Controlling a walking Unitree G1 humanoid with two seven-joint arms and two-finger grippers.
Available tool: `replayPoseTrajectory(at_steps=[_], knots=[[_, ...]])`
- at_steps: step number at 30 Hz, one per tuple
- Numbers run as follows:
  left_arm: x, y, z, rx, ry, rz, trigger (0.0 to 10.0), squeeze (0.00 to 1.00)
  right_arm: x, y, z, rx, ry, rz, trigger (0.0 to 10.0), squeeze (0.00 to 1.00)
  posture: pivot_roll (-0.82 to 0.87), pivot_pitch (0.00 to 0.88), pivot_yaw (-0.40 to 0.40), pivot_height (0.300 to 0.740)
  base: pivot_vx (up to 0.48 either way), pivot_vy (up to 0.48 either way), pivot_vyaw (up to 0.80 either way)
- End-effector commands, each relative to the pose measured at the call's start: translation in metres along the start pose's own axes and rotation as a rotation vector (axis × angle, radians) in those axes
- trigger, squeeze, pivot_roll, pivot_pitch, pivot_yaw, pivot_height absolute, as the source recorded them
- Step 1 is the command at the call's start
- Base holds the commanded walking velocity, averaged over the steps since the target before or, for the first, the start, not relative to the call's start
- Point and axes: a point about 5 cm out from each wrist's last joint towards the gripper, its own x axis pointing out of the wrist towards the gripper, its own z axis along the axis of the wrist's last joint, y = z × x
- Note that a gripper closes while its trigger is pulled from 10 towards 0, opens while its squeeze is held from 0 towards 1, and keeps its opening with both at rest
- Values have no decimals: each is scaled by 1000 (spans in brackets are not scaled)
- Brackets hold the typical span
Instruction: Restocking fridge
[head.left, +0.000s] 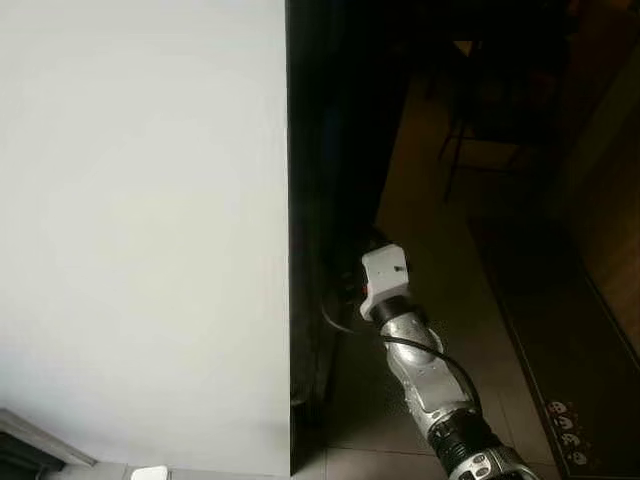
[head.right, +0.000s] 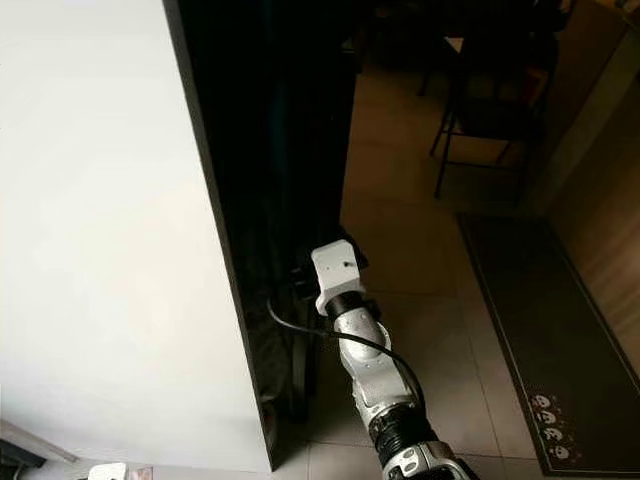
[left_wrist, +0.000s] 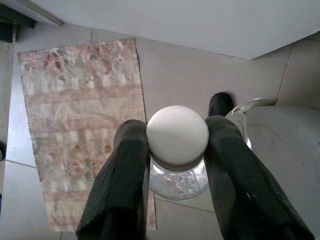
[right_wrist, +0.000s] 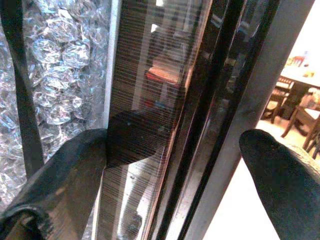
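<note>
While the right arm (head.right: 375, 375) reaches forward, its gripper (right_wrist: 175, 150) sits at the dark edge of the fridge door (right_wrist: 200, 100). Fingers are spread, straddling that edge: one finger (right_wrist: 60, 175) on the inner side, the other (right_wrist: 285, 170) on the outer side. Cannot tell whether either pad touches the door. Crinkled clear wrap or ice-like texture (right_wrist: 60, 65) shows behind glass just beside the inner finger.

From the head cameras, the white fridge face (head.left: 140, 230) takes up the left half, with its black side edge (head.right: 270, 200) running down the middle. The white wrist camera block (head.right: 333, 268) on the right arm is pressed close to that black edge, low down.

Left gripper (left_wrist: 177, 145) is clenched on a clear bottle (left_wrist: 179, 180), fingers pinching either side of its white ribbed cap (left_wrist: 177, 136). Bottle hangs above tile floor, near a faded floral rug (left_wrist: 80, 125).

Dark mat (head.right: 545, 340) lies on the floor to the right, chair (head.right: 490, 100) farther back.
</note>
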Motion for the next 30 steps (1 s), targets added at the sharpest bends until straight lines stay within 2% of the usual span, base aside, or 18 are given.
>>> replayPoseTrajectory(at_steps=[1, 7, 13, 18, 21, 23, 27, 29, 30], knots=[[-1, -2, -7, 6, 19, -7, 10000, 0, -7, -33, -2, 2, 7, -152, 10000, 0, 40, 0, -37, 740, 0, 0, 0], [-2, -6, -10, 4, 23, -14, 10000, 0, -22, -59, -17, -29, 67, -253, 10000, 0, 33, 0, -41, 740, 0, 0, 0], [-2, -5, -12, 3, 25, -14, 10000, 0, -36, -76, -31, -18, 134, -342, 10000, 0, 33, 0, -41, 740, 0, 0, 0], [-2, -10, -13, 4, 26, -17, 10000, 0, -51, -91, -53, 45, 245, -424, 10000, 0, 34, 0, -40, 740, 0, 0, 0], [-2, -13, -13, 6, 27, -18, 10000, 0, -58, -97, -63, 58, 297, -430, 10000, 0, 35, 0, -39, 740, 0, 0, 0], [-2, -13, -13, 8, 27, -18, 10000, 0, -70, -106, -75, 31, 366, -455, 10000, 0, 38, 0, -41, 740, 0, 0, 0], [-2, -3, -11, 7, 22, -9, 10000, 0, -92, -110, -97, 48, 493, -471, 10000, 0, 41, 0, -41, 740, 0, 0, 0], [-2, 0, -11, 6, 21, -7, 10000, 0, -96, -109, -101, 50, 514, -468, 10000, 0, 39, 0, -40, 740, 0, 0, 0], [-3, 5, -11, 8, 21, -3, 10000, 0, -108, -104, -113, 71, 583, -444, 10000, 0, 36, 0, -39, 740, 0, 0, 0]])
